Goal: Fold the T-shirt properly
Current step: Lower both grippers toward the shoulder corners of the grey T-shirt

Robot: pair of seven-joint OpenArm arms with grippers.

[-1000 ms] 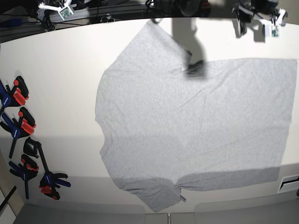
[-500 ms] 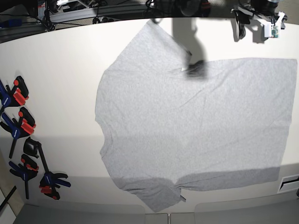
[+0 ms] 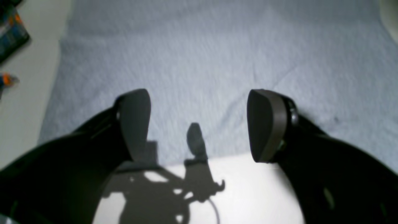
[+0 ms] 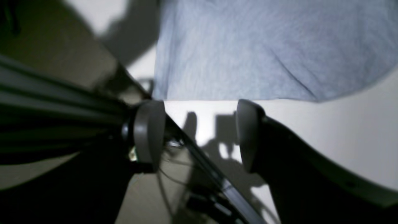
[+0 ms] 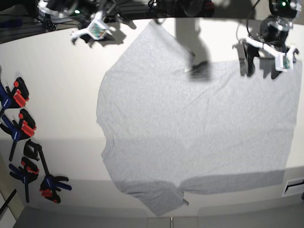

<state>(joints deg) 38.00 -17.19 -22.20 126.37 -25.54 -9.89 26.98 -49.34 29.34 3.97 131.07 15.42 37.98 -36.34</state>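
Both arms have swung in since a moment ago, the left gripper (image 5: pixel 260 59) gaping empty over the flat T-shirt (image 5: pixel 190 123) and the right gripper over bare table beside it, clamps (image 5: pixel 23 142) lying aside.

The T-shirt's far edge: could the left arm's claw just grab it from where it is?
Probably yes. The left gripper hangs open right over the edge of the T-shirt, which lies flat on the table, and nothing sits between them.
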